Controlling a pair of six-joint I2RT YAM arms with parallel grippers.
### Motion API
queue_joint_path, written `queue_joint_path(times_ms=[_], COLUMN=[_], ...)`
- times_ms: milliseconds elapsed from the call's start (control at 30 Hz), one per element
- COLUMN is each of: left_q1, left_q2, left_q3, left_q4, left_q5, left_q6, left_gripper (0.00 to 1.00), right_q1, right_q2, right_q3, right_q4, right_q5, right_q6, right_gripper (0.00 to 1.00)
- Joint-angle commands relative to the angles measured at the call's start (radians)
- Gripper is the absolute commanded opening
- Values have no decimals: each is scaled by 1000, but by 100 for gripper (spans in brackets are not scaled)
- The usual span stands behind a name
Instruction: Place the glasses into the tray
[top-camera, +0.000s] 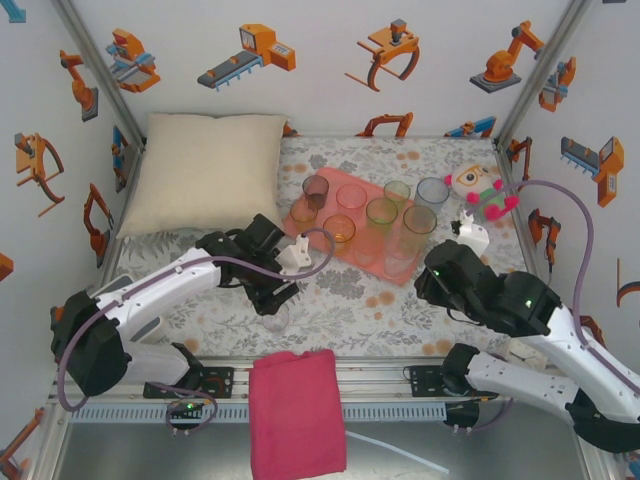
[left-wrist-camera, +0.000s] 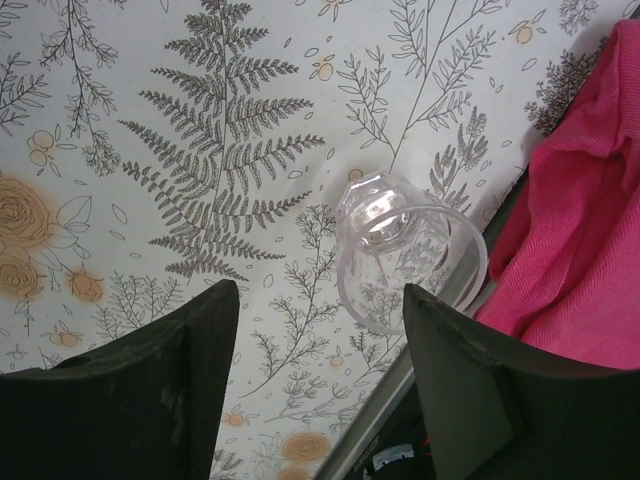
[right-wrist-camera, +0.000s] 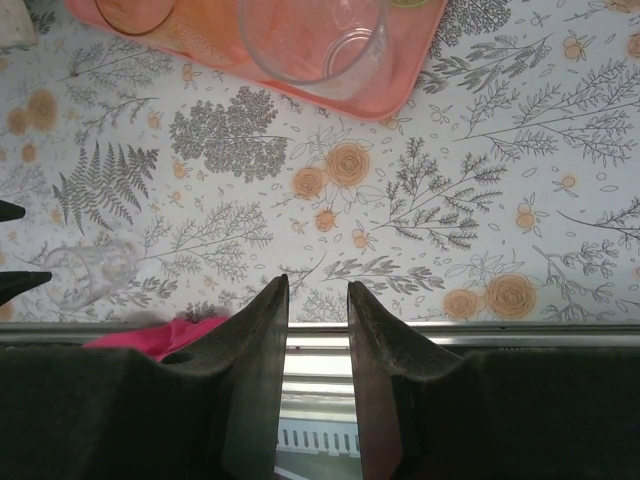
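1. Found clear glass (left-wrist-camera: 405, 255) upright just ahead of left gripper (left-wrist-camera: 318, 300), jaws wide apart, gripping nothing.
2. Found right gripper (right-wrist-camera: 317, 290) narrowly parted, empty.
3. Noted tray (right-wrist-camera: 380, 95) holding upright tinted glasses (top-camera: 382, 212).

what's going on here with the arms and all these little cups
The left gripper is down at a clear glass that rests on the tablecloth near the front edge, beside the magenta cloth. Its jaws stand open near the glass and are not yet gripping it. Several coloured glasses already sit in the tray. The right gripper hovers empty over the tablecloth, jaws slightly apart.
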Motion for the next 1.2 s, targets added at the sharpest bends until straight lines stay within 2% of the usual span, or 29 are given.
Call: queue_joint_path(times_ms=[0,100,467,667,767,933,1000,1167], left_q1=[-11,-20,-57,-64,-67,-73,-74,-77], left_q2=[21,38,72,81,81,80,77,74], left_q3=[-18,-14,-30,-35,-35,-29,-25,-12], left_q4=[20,20,38,40,41,39,36,27], left_q5=[-18,-25,-56,-71,-73,-75,-77,-86], left_q6=[29,34,30,24,23,18,17,15], left_gripper=[61,52,50,43,35,28,21,15], right_q1=[3,3,3,3,3,3,3,3], right_q2=[-12,-25,-95,-105,-106,-112,-115,-122], right_q3=[-17,-30,-76,-86,-87,-90,-93,-98], right_q4=[-18,-18,-21,-23,-24,-27,-28,-32], right_q5=[42,50,66,72,73,77,75,76], right_q6=[23,27,57,60,60,63,62,70], right_gripper=[32,32,32,32,32,32,32,32])
